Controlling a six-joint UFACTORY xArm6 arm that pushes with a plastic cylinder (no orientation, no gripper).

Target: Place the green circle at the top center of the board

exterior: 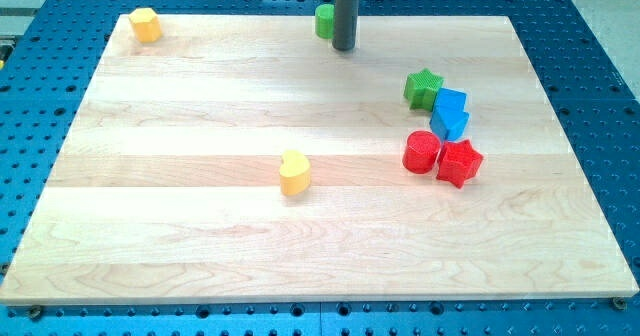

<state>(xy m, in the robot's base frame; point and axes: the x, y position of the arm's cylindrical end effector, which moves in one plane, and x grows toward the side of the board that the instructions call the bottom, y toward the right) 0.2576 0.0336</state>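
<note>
Now our tip (344, 48) touches the green circle (323, 21) at worktop (200, 96) 12 o'clock; no tool, nothing held.

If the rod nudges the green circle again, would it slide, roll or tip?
Probably slide: the green circle seems to sit flat on the smooth wooden board, so rolling looks unlikely. It looks short and squat, so tipping seems unlikely too. With my tip just at its right, its rounded side might let it slip off an off-centre push.
</note>
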